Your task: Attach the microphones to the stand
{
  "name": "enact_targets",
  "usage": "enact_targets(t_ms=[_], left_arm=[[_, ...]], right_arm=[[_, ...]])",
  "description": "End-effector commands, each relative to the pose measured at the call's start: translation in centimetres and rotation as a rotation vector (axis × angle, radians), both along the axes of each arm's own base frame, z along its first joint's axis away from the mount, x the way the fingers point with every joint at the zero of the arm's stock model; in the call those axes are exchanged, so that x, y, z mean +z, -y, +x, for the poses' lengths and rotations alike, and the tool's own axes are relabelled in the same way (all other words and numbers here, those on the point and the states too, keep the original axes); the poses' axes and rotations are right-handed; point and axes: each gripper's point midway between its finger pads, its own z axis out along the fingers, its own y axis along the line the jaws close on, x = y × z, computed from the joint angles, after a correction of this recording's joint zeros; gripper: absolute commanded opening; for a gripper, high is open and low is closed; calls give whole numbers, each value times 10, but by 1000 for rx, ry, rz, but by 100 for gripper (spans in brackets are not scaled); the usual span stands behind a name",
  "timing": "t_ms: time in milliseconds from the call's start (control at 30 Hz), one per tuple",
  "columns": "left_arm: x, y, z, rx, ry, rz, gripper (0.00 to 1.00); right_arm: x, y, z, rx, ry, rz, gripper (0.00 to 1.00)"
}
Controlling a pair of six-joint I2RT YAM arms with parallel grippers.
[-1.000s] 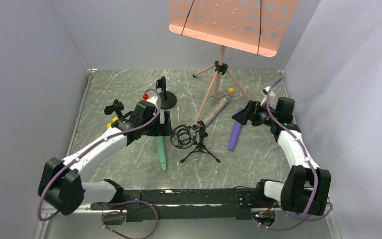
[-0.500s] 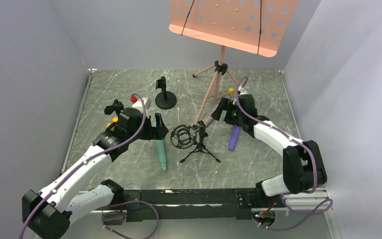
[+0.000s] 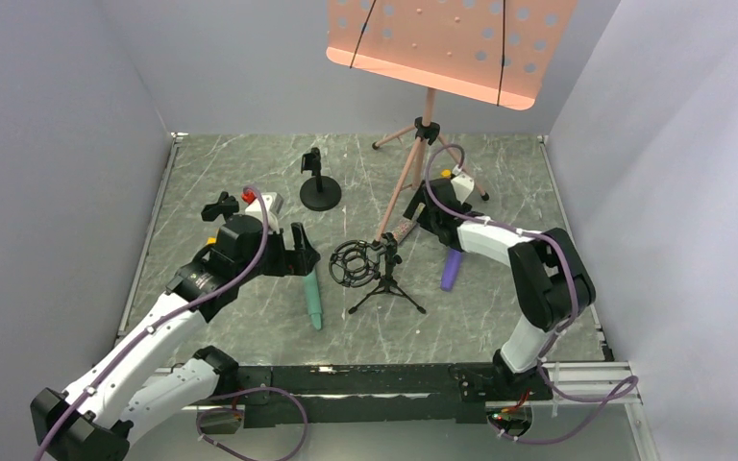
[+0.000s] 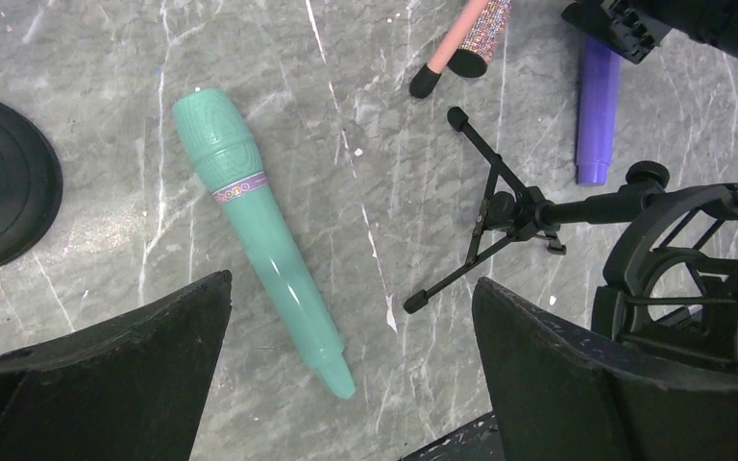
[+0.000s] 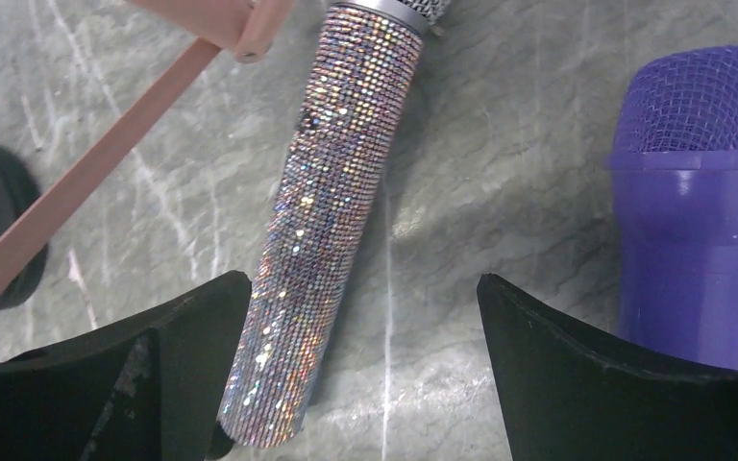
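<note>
The mint green microphone (image 3: 311, 296) (image 4: 261, 230) lies flat on the table, its tail end well below the fingers of my open left gripper (image 3: 306, 252) (image 4: 351, 283), which hovers above it. The glittery microphone (image 3: 402, 230) (image 5: 327, 206) lies under my right gripper (image 3: 421, 213) (image 5: 363, 280). That gripper is open, with the handle close to its left finger. The purple microphone (image 3: 453, 270) (image 5: 697, 192) lies just to the right. A small black tripod stand (image 3: 384, 279) (image 4: 509, 211) with a round shock mount (image 3: 353, 263) (image 4: 697, 274) stands between the arms.
A pink music stand (image 3: 452, 38) rises at the back; one of its legs (image 5: 106, 163) runs beside the glittery microphone. A black round-base stand (image 3: 319, 192) (image 4: 0, 182) sits at back left. Another black clip stand (image 3: 219, 206) is by the left arm. Grey walls close in three sides.
My right arm has swung left and down from beside the purple microphone to over the glittery one. My left arm has drawn back slightly, still over the green microphone.
</note>
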Motion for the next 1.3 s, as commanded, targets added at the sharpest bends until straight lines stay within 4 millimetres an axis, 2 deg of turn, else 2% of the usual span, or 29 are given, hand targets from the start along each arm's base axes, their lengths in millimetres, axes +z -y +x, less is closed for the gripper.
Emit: enact_targets(t_ms=[0, 167, 333, 500, 733, 867, 1000, 1133, 1200, 1267], left_arm=[[10, -1, -4, 0, 22, -23, 99], [12, 0, -3, 2, 24, -26, 99], [12, -1, -4, 3, 22, -27, 99], [12, -3, -8, 5, 27, -36, 99], [11, -3, -11, 5, 30, -53, 99], [13, -2, -13, -1, 36, -66, 99], [15, 0, -13, -8, 39, -81, 99], [18, 2, -16, -18, 44, -97, 99], [21, 2, -17, -21, 48, -104, 99], [23, 1, -18, -21, 56, -109, 99]], right_arm=[[9, -5, 22, -91, 58, 0, 93], [-11, -15, 23, -72, -16, -35, 93], [-26, -14, 19, -71, -74, -57, 90], [-36, -4, 8, -65, -135, -90, 75], [-36, 18, -3, -59, -172, -116, 53], [-38, 22, -13, -18, -210, -119, 42], [-47, 23, -25, 10, -257, -96, 39], [-52, 23, -32, 29, -278, -83, 41], [-47, 22, -32, 50, -263, -77, 33], [-37, 17, -31, 92, -227, -62, 19]])
